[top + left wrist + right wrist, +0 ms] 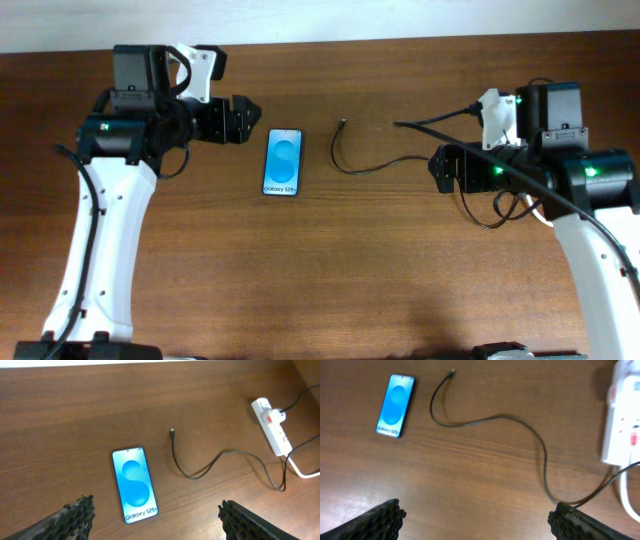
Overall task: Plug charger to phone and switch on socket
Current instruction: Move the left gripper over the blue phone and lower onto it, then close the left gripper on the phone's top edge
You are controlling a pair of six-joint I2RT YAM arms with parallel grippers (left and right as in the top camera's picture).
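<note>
Starting from the largest item, note that the counter carries every task thing and neither arm has taken hold of anything. Treat the task as not yet begun: the charger is not in the phone, and the pictures do not show you whether the socket switch is on.

1. Left end effector: the jaws stand wide with nothing between them. It hovers just beside the phone's far corner, pointing toward it.
2. Right end effector: the jaws stand wide and empty. It faces the charger's run, well apart from the plug tip.
3. Socket: it lies on the right arm's side of the counter. An adapter sits in it, with a black lead leaving it.
4. Phone: it lies flat, screen up and lit, between the two arms and nearer the left one. In the left wrist view it sits ahead of the fingers, not touching them.
5. Charger: it curves loosely across the counter from the socket side toward the phone.
6. Plug tip: it rests near the phone's far end, clearly apart from it.

Expect three steps to remain: grasp the tip, seat it in the phone, then press the switch.
</note>
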